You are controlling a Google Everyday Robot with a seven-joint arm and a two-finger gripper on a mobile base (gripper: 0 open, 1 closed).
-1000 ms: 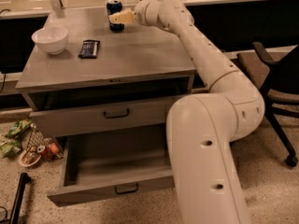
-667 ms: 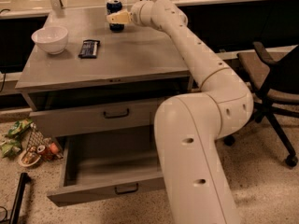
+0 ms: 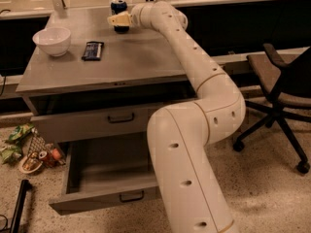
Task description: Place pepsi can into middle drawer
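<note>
The pepsi can (image 3: 117, 6) is a small blue can with a silver top. It stands upright at the back of the grey cabinet top (image 3: 141, 57). My gripper (image 3: 118, 20) is at the can, level with its middle, and covers part of its front. The arm reaches to it from the right. Below the top, an upper drawer (image 3: 97, 123) is pulled out a little. A lower drawer (image 3: 104, 195) is pulled far out and shows a bare inside. I cannot tell which one is the middle drawer.
A white bowl (image 3: 52, 40) and a flat dark snack bar (image 3: 92, 50) lie on the left of the cabinet top. Snack bags and litter (image 3: 24, 149) are on the floor at the left. A black office chair (image 3: 282, 86) stands at the right.
The arm has swung left and now hides less of the chair at the right. The gripper has closed in on the can, which has not moved.
</note>
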